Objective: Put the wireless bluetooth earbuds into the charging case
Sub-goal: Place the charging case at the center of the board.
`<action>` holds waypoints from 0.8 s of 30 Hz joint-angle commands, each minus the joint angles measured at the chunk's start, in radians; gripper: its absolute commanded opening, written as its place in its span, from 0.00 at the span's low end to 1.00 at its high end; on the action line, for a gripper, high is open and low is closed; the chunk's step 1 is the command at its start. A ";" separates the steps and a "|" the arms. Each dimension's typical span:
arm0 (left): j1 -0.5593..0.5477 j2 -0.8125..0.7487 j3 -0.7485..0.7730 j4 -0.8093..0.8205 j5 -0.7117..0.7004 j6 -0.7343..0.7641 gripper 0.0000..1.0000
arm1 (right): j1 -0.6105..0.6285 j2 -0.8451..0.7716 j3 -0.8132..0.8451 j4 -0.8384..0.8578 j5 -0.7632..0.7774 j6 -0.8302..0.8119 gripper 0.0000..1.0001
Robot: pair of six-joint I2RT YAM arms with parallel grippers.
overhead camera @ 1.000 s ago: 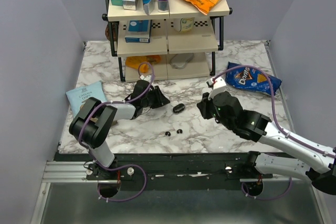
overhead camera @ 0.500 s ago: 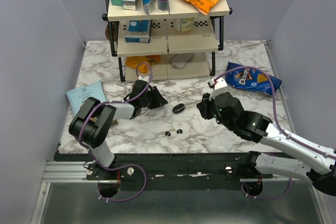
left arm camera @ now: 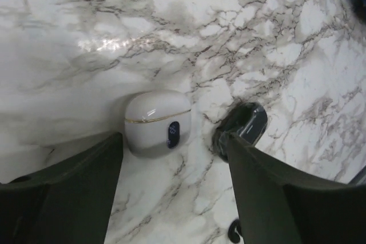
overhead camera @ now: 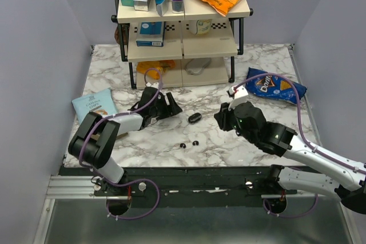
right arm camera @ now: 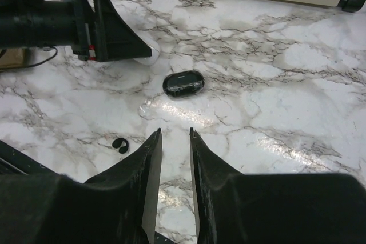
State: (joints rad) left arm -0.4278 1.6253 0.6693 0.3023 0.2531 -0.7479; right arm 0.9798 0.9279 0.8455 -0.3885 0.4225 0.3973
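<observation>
Left pincer [overhead camera: 164,107]: jaws wide apart and gripping nothing. It sits low over the tabletop [overhead camera: 143,141], nose toward 3 o'clock.
White pod [left arm camera: 157,123]: lies just beyond the left fingertips, in line with the gap. It is not the task's case, so I judge it a bystander.
Earbuds [overhead camera: 183,145]: two loose on the marble, close together at 7 o'clock from the case and well apart from both pincers. Neither is seated yet.
Case [overhead camera: 195,118]: black oval with its lid apparently shut, alone between the arms, at 3 o'clock from the left pincer. Likely it needs opening first.
Right pincer [right arm camera: 174,132]: jaws only a slit apart and empty. The case is dead ahead at 12 o'clock, which suits a reach for it.
Top view only: both earbuds together.
Left wrist only: the white pod in full, with the case at its 3 o'clock.
Right wrist: a single earbud, at 9 o'clock from its fingertips.
</observation>
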 commanded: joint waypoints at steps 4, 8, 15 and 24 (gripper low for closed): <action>0.034 -0.287 -0.036 -0.411 -0.308 0.053 0.86 | -0.001 0.000 -0.034 0.034 0.047 0.014 0.40; 0.009 -0.436 -0.039 -0.497 -0.451 0.044 0.99 | -0.001 0.012 -0.069 0.104 0.085 0.018 0.56; -0.012 -0.590 -0.197 -0.278 -0.365 -0.200 0.99 | -0.003 0.046 -0.079 0.134 0.067 0.040 0.69; -0.318 -0.447 -0.025 -0.361 -0.643 -0.210 0.99 | -0.027 0.075 -0.117 0.128 0.091 0.087 0.66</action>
State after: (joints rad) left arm -0.6991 1.1202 0.5758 -0.0616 -0.2855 -0.9379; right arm 0.9745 0.9730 0.7616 -0.2813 0.4839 0.4381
